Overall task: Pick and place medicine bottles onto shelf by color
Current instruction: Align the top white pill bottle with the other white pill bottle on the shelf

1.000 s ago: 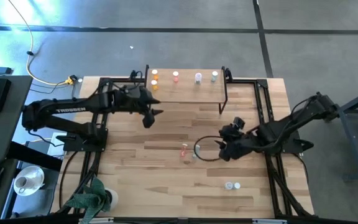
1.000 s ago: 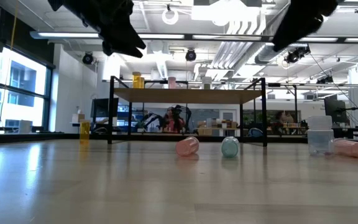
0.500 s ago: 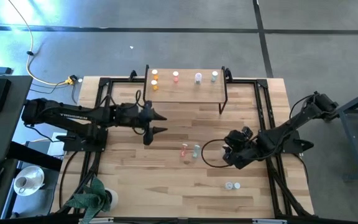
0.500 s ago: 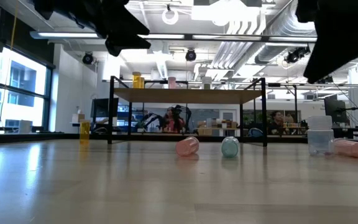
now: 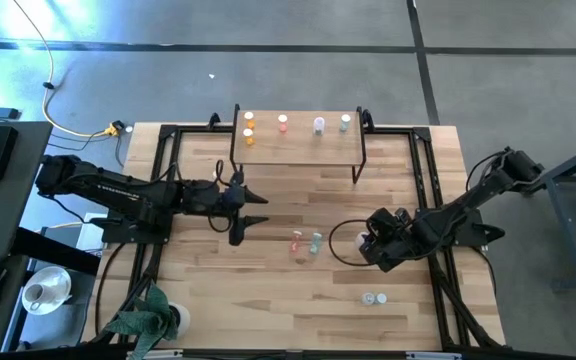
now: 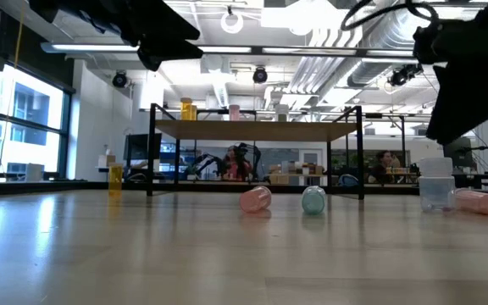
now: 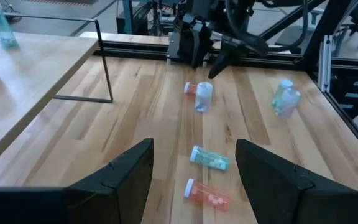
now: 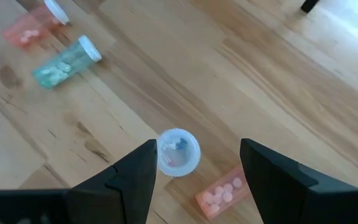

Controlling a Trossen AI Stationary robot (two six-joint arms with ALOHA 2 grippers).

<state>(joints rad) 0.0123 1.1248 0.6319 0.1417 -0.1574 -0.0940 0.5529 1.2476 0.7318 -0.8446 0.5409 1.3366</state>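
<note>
Clear plastic, the upright white-capped bottle (image 8: 178,151) is standing between the right gripper's (image 8: 194,163) part-open, empty fingers; probably light, slick and tippy, so I'd be pinching its body below the cap. The left gripper (image 5: 251,207) is hovering open, empty.

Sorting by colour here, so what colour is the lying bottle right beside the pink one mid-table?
Teal green bottle with a white cap, clearest in the left wrist view.

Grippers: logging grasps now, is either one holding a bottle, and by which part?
Nothing is held: left gripper and right gripper are both open and empty.
</note>
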